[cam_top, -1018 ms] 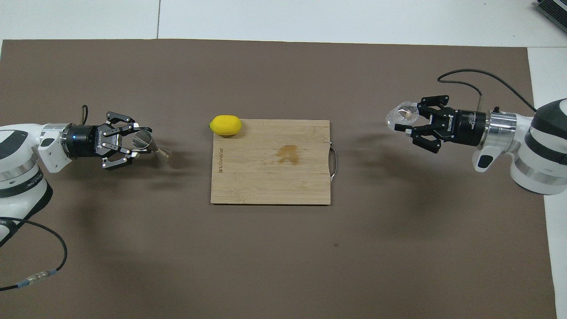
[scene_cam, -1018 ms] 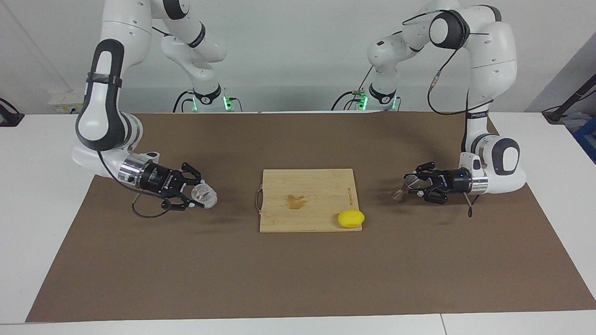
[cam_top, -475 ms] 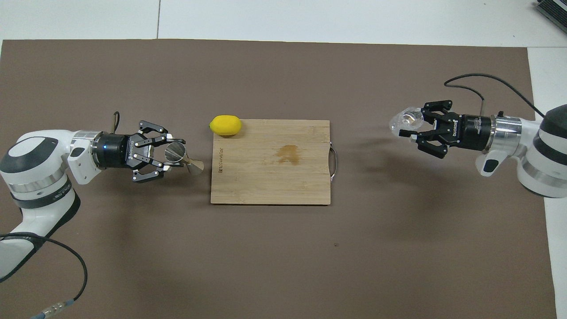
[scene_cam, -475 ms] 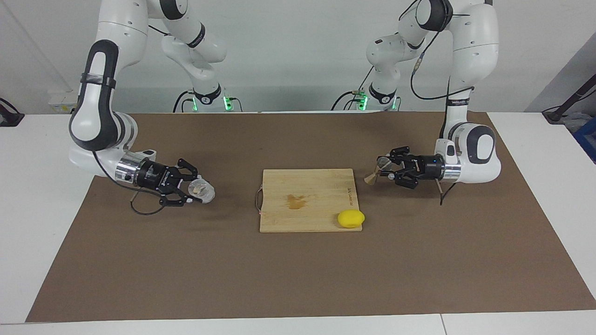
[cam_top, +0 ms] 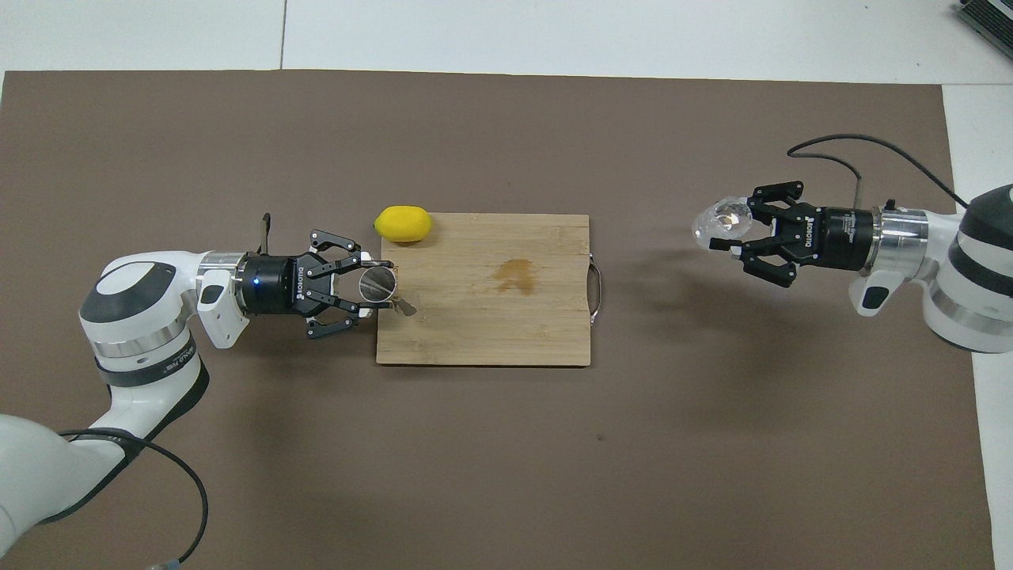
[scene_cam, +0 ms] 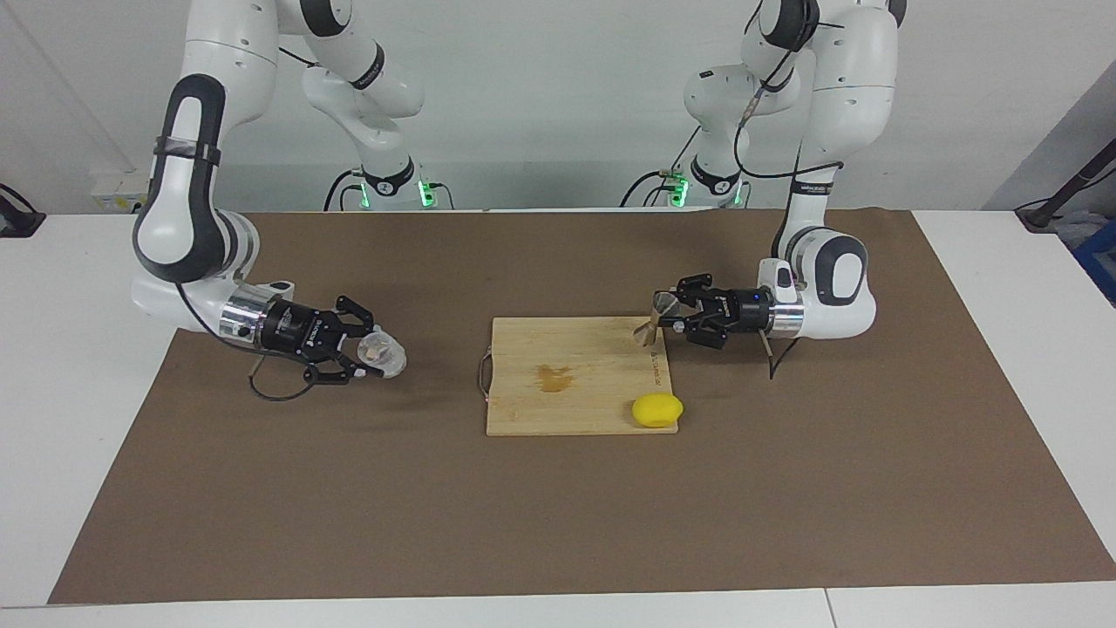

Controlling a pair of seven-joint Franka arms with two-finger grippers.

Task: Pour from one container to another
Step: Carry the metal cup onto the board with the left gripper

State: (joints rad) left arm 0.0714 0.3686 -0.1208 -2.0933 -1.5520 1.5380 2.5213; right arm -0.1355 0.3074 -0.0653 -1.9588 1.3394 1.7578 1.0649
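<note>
1. You have a white worktop (scene_cam: 61, 366) carrying a brown mat (cam_top: 491, 459) that covers most of it.
2. On the mat's middle lies a wooden cutting board (cam_top: 483, 317).
3. A yellow lemon (cam_top: 404, 223) rests at the board's 10 o'clock corner in the overhead view.

Glass tumbler (scene_cam: 381, 353): small, clear, tipped sideways, held aloft over the mat toward its right-arm end.
Metal jigger (scene_cam: 655, 318): silver, hourglass-shaped, held aloft over the cutting board's edge.
</note>
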